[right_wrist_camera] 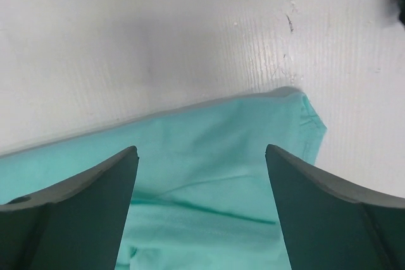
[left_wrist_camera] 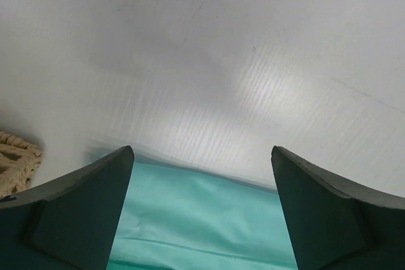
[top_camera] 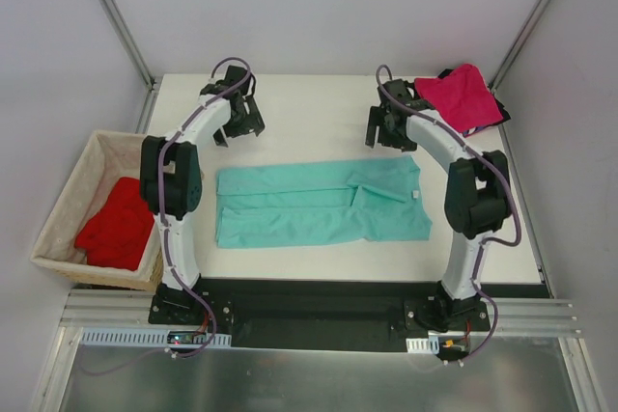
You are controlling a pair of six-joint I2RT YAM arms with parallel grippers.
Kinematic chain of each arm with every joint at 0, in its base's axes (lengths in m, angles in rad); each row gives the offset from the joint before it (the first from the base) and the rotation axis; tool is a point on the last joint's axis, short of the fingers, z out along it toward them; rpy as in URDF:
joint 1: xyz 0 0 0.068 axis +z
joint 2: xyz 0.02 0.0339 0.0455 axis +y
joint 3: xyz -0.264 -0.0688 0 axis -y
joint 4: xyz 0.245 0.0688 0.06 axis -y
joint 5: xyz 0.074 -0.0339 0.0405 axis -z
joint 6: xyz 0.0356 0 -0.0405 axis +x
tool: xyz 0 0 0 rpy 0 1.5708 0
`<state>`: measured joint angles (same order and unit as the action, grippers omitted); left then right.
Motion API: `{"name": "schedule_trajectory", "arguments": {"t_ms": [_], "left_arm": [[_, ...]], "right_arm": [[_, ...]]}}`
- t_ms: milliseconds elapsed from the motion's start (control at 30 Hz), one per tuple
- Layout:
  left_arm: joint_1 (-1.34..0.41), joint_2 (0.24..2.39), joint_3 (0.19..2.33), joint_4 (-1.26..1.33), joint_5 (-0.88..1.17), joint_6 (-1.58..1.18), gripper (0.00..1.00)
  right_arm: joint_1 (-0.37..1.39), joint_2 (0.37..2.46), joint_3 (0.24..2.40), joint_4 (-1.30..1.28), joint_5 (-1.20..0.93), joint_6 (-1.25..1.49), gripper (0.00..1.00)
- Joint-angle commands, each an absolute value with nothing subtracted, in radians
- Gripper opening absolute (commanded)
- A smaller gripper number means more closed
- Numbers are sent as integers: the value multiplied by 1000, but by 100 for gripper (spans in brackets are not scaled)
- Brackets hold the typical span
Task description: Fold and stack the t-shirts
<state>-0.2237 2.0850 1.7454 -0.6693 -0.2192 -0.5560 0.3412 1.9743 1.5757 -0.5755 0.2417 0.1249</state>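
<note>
Teal-green t-shirt (top_camera: 322, 202) lies flat across the middle of the white worktop (top_camera: 309, 103), folded into a long band running from 9 to 3 o'clock. I have the left gripper (top_camera: 241, 130) over bare worktop at about 11 o'clock from that shirt, jaws wide and holding nothing. Its wrist camera shows the shirt's far edge between the fingers. The right gripper (top_camera: 388, 137) hangs at about 1 o'clock from the shirt, near its far right corner, jaws likewise wide and empty. At the worktop's 1 o'clock corner sits the magenta-pink t-shirt (top_camera: 463, 96), folded, with black cloth (top_camera: 502, 115) showing at its edges underneath. The bright red t-shirt (top_camera: 118, 224) lies crumpled inside the wicker basket (top_camera: 72, 185), which stands just beside the worktop's edge at about 8 o'clock.
</note>
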Motion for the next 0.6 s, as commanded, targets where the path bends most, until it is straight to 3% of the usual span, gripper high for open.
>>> {"name": "schedule_trajectory", "arguments": {"t_ms": [0,333,567], "left_arm": [[-244,1881,1703,-699,-192,-531,92],[-268,1718,1447,-696,-163,-581,93],[-272,1732,1408,-686,-166,-589,92]], "right_arm": [[388,1780,1580,-643,274,77,86],[479,1730,1440,-632,272,78,82],[486,1834,1410,-571,235,104,68]]}}
